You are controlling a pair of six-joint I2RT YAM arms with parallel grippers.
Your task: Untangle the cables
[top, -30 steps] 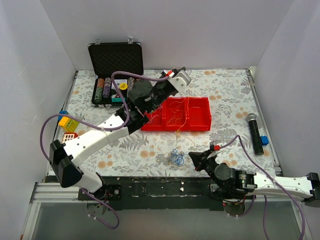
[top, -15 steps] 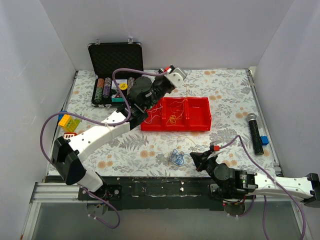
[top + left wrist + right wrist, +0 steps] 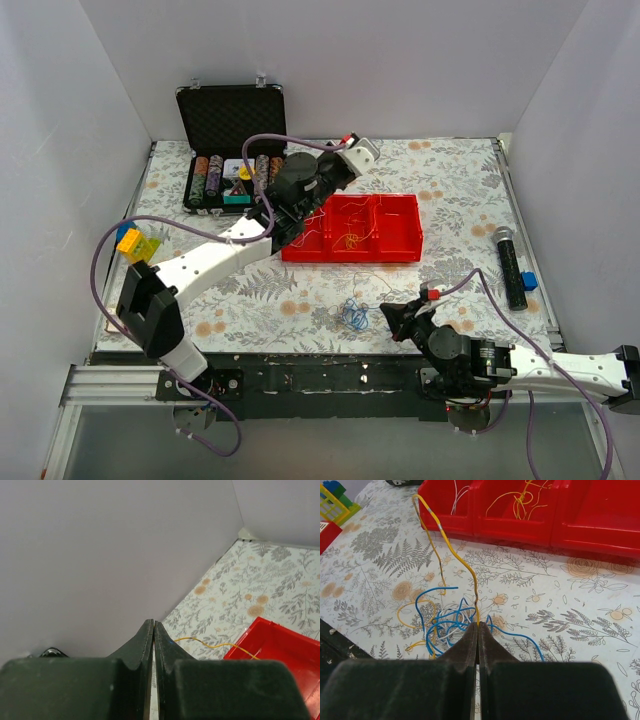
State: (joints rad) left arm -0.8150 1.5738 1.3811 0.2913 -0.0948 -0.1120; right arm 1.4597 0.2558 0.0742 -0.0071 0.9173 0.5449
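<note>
A wispy bundle of blue, white and yellow cables lies on the flowered table in front of the red tray; it also shows in the right wrist view. My right gripper is shut on a yellow cable that loops up toward the tray; in the top view this gripper sits just right of the bundle. My left gripper is raised behind the tray and is shut. A yellow cable runs from its fingers to the tray. More yellow cable lies bunched in the tray.
An open black case of poker chips stands at the back left. A microphone and a blue block lie at the right. Yellow and blue toy bricks sit at the left edge. A white wire lies in the tray's left compartment.
My left gripper has moved down and turned slightly. The yellow cable that hung from it now lies bunched in the tray. The right arm has barely moved.
</note>
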